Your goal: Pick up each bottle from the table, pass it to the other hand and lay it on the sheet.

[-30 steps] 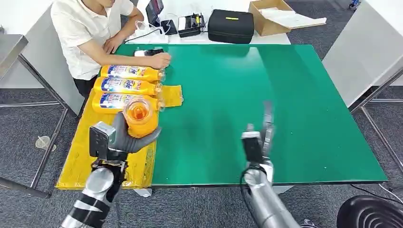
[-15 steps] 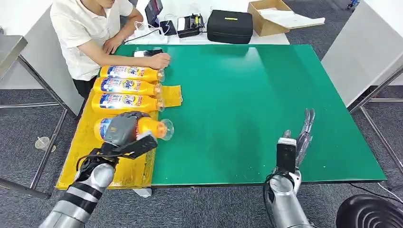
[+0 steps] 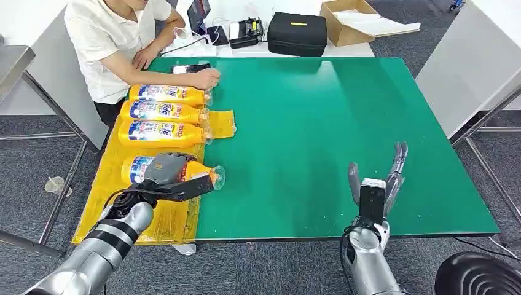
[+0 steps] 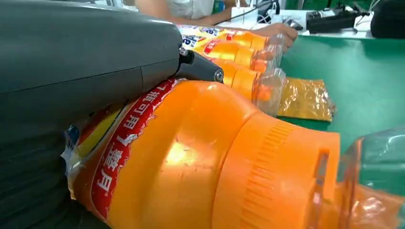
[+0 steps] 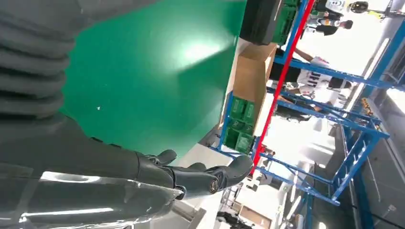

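A green counter (image 3: 319,123) stands on grey carpet, with a yellow sheet (image 3: 110,184) laid along its left edge and a seated person (image 3: 117,37) at the far left corner, one hand resting on the green. Behind the counter lie a black case (image 3: 299,34) and an open cardboard box (image 3: 353,21); whatever the box holds beyond a pale sheet I cannot make out.

Three orange bottles (image 3: 163,114) lie side by side on the yellow sheet, caps pointing toward the green. A fourth bottle (image 3: 199,172) lies on its side nearer the robot, its clear cap (image 3: 216,176) reaching over the sheet's edge onto the green. The left hand (image 3: 169,178) is wrapped over this bottle's body, covering most of the label; from the left wrist view a red band with white lettering and bits of yellow and blue on the label show past the grey cover.

The right hand (image 3: 378,181) hangs above the counter's near edge, fingers spread and upright, holding nothing.
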